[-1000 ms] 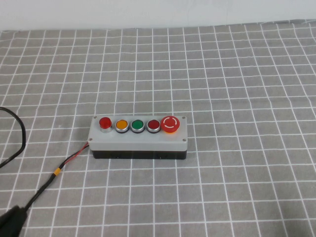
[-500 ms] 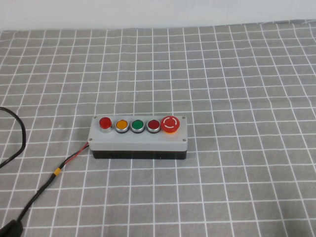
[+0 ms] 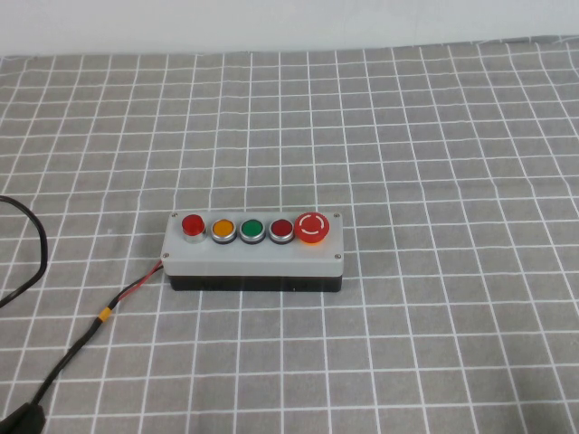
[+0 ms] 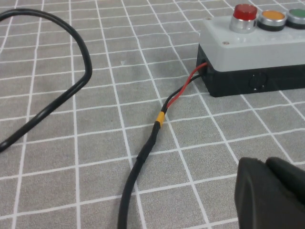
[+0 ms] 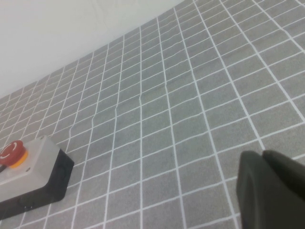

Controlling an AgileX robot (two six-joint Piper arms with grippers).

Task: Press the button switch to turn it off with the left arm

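The button switch (image 3: 193, 224) is a small bright-red raised button with a silver ring, at the left end of the row on the grey box (image 3: 253, 258). It also shows in the left wrist view (image 4: 245, 13), with the box (image 4: 257, 47) under it. My left gripper (image 4: 266, 162) is shut and empty, low over the cloth, well short of the box on its near left. Only its tip shows in the high view (image 3: 18, 423), at the bottom-left corner. My right gripper (image 5: 263, 155) is shut and empty, far to the box's right, out of the high view.
The box's other buttons are orange, green, a darker flat red one, and a large red mushroom button (image 3: 312, 228). A thin red-and-black wire with a yellow band (image 3: 104, 314) runs from the box's left end. A thick black cable (image 3: 38, 244) loops at the far left. Grey checked cloth covers the table.
My left gripper has drawn back toward the bottom-left corner of the high view, so less of it shows. The box and the buttons have not moved.
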